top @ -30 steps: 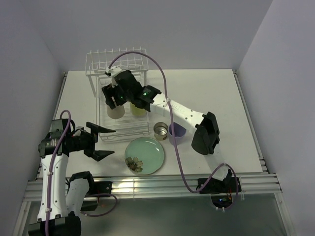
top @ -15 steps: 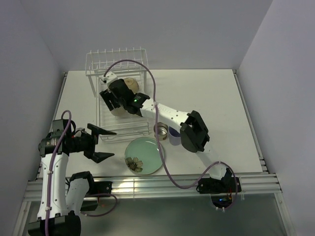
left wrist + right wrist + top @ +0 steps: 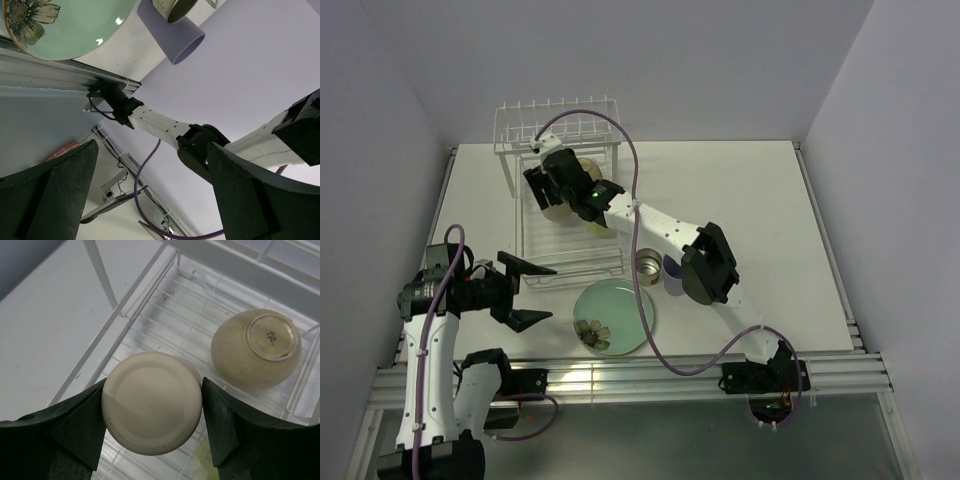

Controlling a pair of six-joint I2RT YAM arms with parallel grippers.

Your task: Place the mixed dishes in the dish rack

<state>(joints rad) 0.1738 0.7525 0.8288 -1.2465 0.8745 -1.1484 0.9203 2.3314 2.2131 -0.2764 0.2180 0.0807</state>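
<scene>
Right wrist: right gripper (image 3: 152,407) clamps the cream bowl (image 3: 150,390) upside down (to drain, probably) over the dish rack (image 3: 235,262); left gripper (image 3: 150,200) spread, empty.

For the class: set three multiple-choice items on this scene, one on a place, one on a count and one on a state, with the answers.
1. Where is the plate?
A in the rack
B on the table
C on a cup

2. How many dishes stand on the table outside the rack?
A one
B three
C five

3. The left gripper is:
A open and empty
B shut on a cup
C shut on the plate

Answers:
1 B: the plate lies flat on the table, nearer the arm bases than the rack.
2 B: these are the plate, the metal cup and the lavender cup.
3 A: its fingers stand wide apart with nothing between them.
</scene>
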